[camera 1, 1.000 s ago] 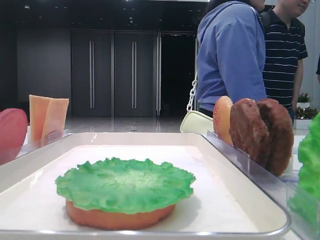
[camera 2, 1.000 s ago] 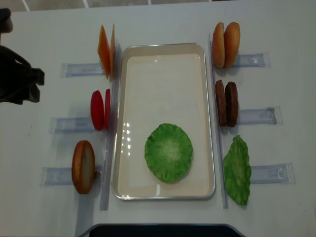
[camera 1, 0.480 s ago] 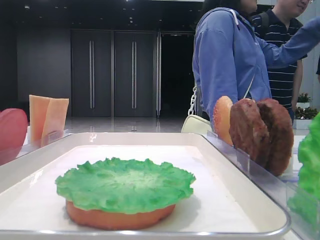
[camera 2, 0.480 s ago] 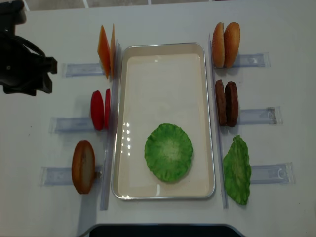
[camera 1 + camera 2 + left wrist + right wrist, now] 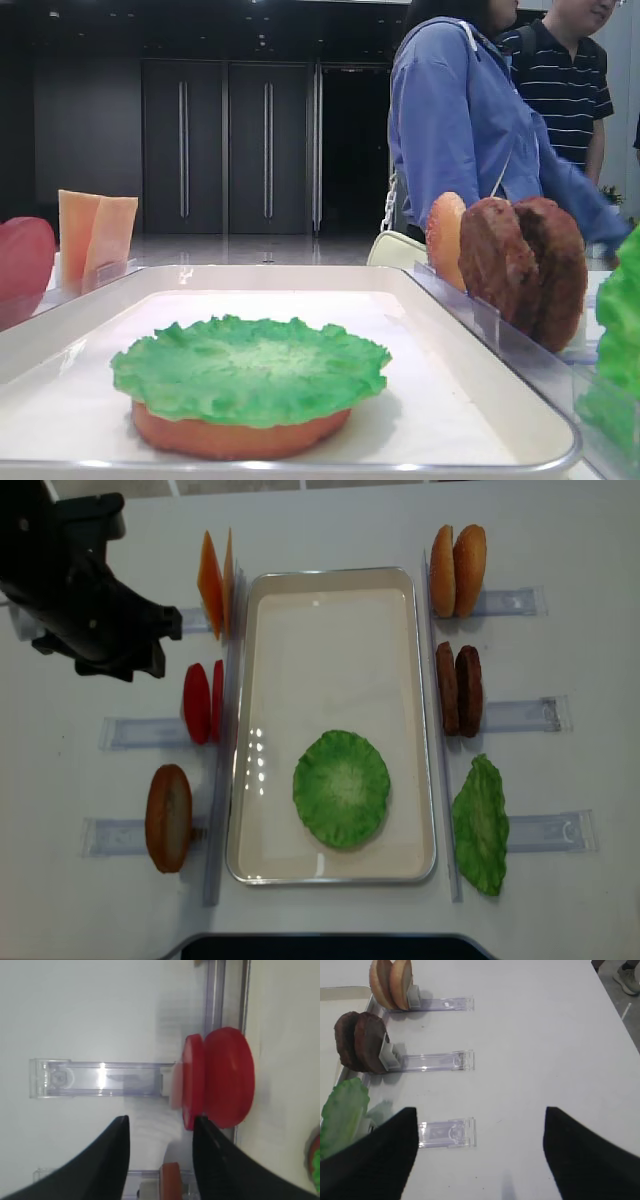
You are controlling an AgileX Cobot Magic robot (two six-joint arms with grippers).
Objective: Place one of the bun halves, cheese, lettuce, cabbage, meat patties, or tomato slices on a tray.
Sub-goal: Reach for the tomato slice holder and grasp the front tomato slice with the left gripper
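You see the left arm (image 5: 85, 590) as a bulky matt black body with blocky housings. Both grippers have plain black fingers (image 5: 112, 1160) that taper to their tips.

A white worktop (image 5: 330, 520) carries the tray (image 5: 415, 730) at its middle, with clear plastic holders (image 5: 515, 715) down both sides propping food pieces upright on edge.
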